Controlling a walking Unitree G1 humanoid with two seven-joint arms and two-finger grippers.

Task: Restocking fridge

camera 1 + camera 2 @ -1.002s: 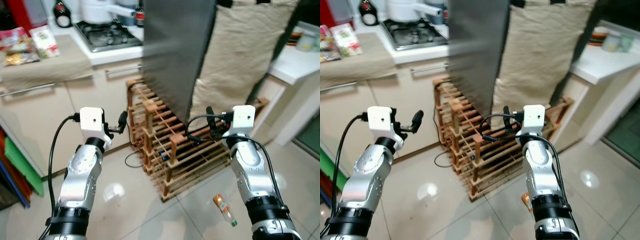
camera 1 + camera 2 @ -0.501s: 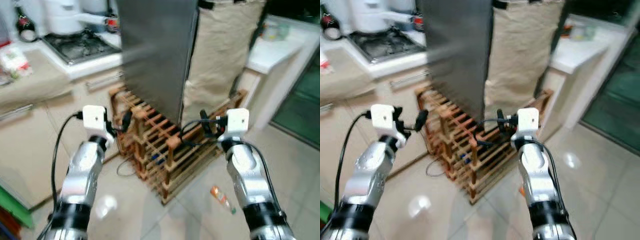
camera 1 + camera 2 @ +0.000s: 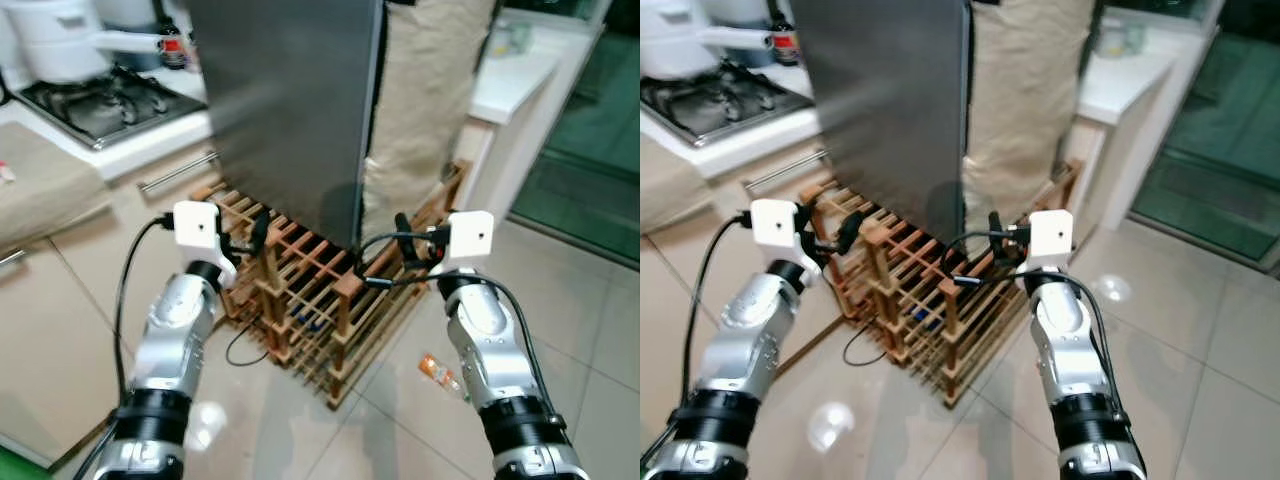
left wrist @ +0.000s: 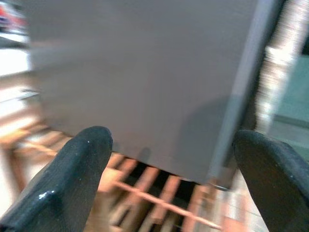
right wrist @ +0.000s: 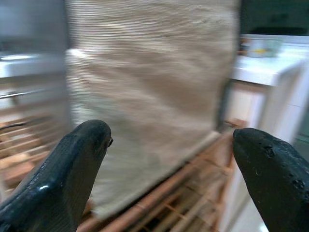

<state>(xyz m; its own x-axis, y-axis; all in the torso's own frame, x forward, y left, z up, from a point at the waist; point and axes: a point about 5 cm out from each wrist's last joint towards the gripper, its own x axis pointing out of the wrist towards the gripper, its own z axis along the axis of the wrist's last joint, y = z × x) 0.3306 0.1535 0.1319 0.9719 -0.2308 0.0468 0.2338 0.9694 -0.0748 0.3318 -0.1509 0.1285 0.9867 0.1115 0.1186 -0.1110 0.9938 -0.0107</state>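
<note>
Both arms are up in front of the grey fridge [image 3: 285, 110], which stands on a wooden rack [image 3: 320, 300]. Left gripper [image 4: 169, 164] and right gripper [image 5: 171, 164] hang with jaws released, grasping nothing. A small bottle [image 3: 440, 372] lies on the floor tiles [image 3: 580, 300] beside the rack.

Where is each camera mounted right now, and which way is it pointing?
Left eye view: on the head, looking forward and down at the grey fridge, wooden rack and fallen bottle; both arms show.
Right eye view: beside it, same scene; left pincer and right pincer raised.
Left wrist view: along the left pincer's open fingers at the fridge.
Right wrist view: along the right pincer's open fingers at the beige cloth.
Both wrist views share the rack.
</note>
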